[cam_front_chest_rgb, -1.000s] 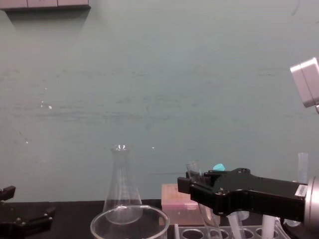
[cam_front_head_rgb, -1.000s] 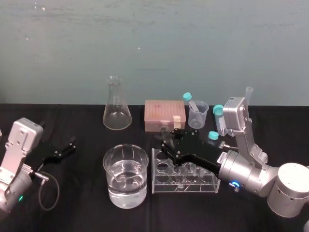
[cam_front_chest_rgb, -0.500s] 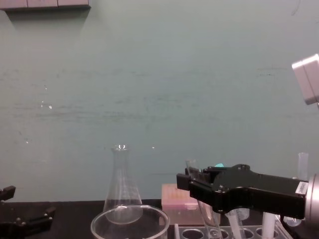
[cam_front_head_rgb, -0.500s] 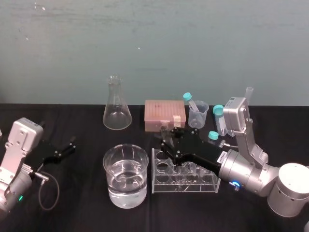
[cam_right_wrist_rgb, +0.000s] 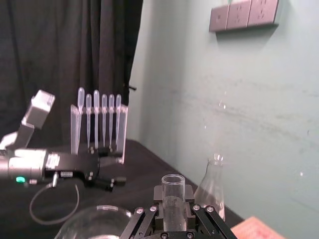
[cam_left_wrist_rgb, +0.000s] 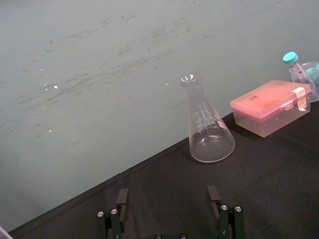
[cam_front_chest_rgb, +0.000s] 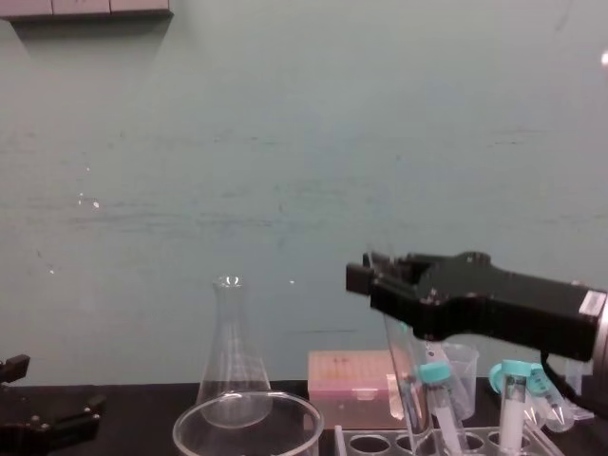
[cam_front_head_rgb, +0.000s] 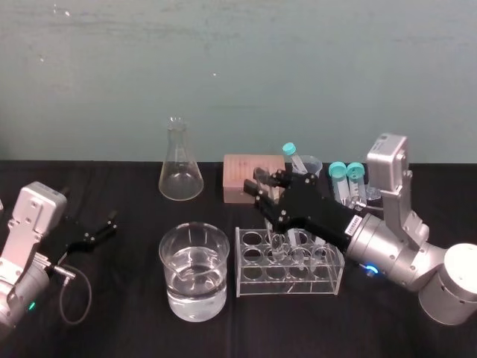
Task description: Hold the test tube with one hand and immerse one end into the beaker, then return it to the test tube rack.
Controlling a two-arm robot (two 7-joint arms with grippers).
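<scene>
The test tube is grasped near its open top by the fingers of the right gripper and held tilted, its rounded end below the fingers at the test tube rack. Whether that end is clear of the holes cannot be told. The beaker, partly filled with clear liquid, is seen below and left of the fingers. The left gripper is rested over the tabletop, well apart, fingers spread.

Clear glossy glass test tube, matt black right gripper, satin silver metal arm, glossy glass beaker (smooth rounded rim), smooth translucent plastic test tube rack, matt black cloth underneath.
</scene>
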